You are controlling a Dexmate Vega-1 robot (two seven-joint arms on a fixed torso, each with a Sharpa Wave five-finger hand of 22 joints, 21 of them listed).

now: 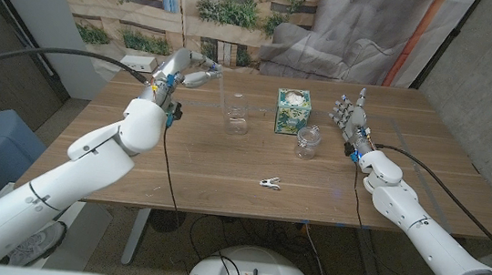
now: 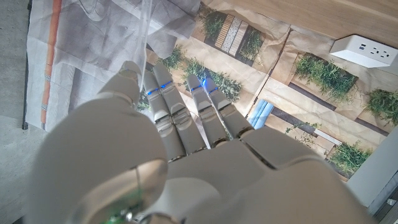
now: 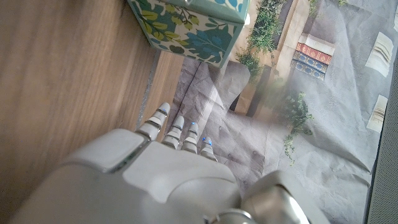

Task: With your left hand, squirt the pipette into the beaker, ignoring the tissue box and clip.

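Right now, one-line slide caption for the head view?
Left hand holds the pipette above the beaker; right hand waits open.

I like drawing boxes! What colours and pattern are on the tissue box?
The tissue box is pale with green and teal leaves, seen best in the right wrist view.

The wooden table [image 1: 134, 158] carries a clear beaker [image 1: 237, 116] near its centre, a floral tissue box [image 1: 292, 111] at the beaker's 3 o'clock, a small jar [image 1: 308, 142] at the box's 5 o'clock, and a clip [image 1: 269, 183] toward 6 o'clock.
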